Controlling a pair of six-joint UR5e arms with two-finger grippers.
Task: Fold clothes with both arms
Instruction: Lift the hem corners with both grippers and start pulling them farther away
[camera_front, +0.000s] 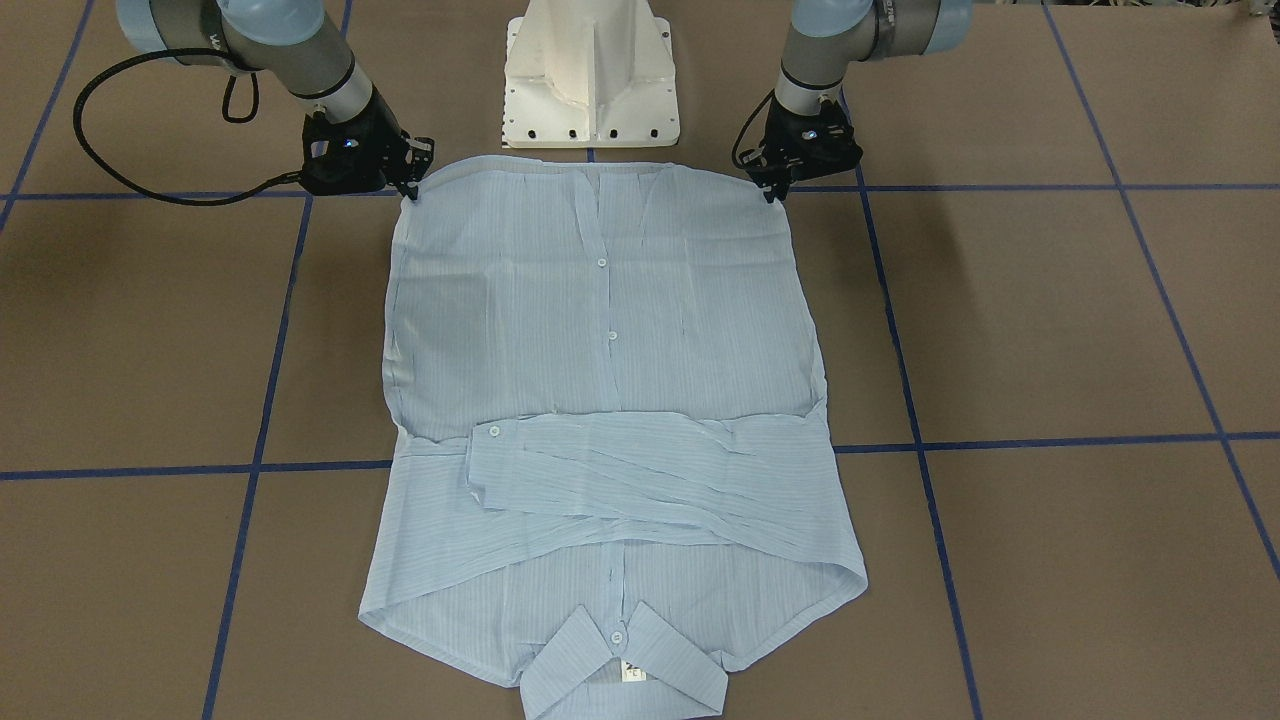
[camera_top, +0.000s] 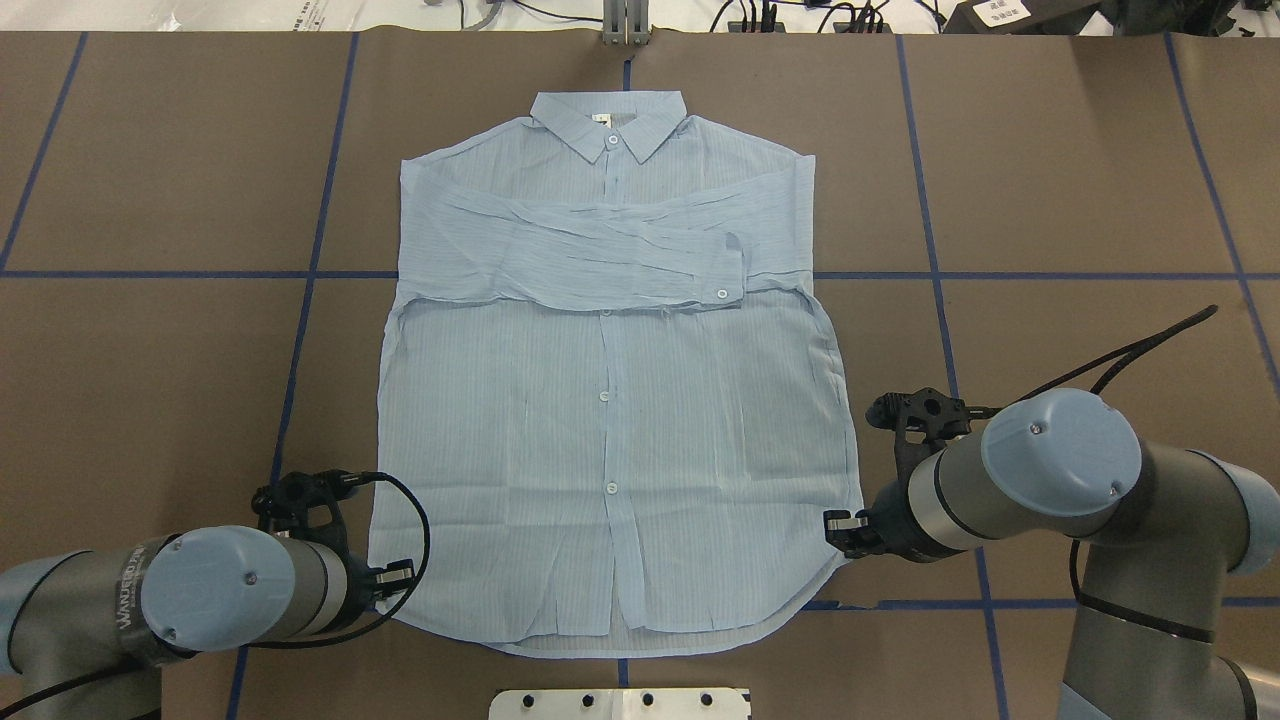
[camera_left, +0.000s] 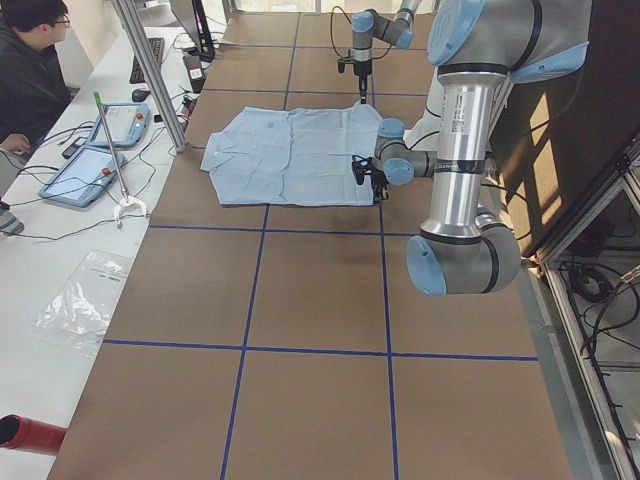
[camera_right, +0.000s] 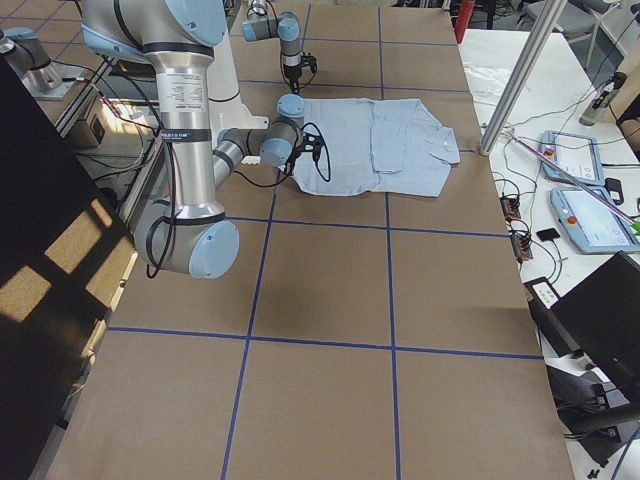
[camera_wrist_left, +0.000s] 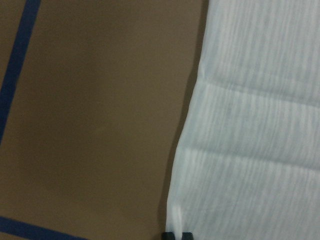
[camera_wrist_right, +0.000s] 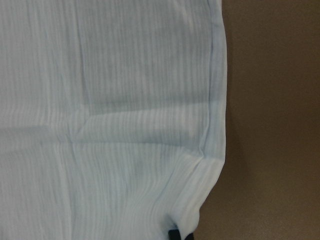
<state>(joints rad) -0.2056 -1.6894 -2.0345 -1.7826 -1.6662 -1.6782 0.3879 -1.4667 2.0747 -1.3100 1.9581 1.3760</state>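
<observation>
A brown worktop (camera_top: 1050, 180), ruled into large squares by blue tape lines (camera_top: 150, 274), carries a light-blue striped shirt (camera_top: 610, 430), spread flat and buttoned, straight out from the white pedestal base (camera_front: 590, 80) standing at its edge. The hem lies nearest the base, just short of it, with the collar (camera_top: 607, 125) farthest away. Both sleeves (camera_top: 590, 265) are folded across the chest, in the half of the shirt away from the base.

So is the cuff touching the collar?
Apart. The overhead view shows the cuff lying off to one side of the collar, with a plain stretch of shirt fabric between them.
</observation>
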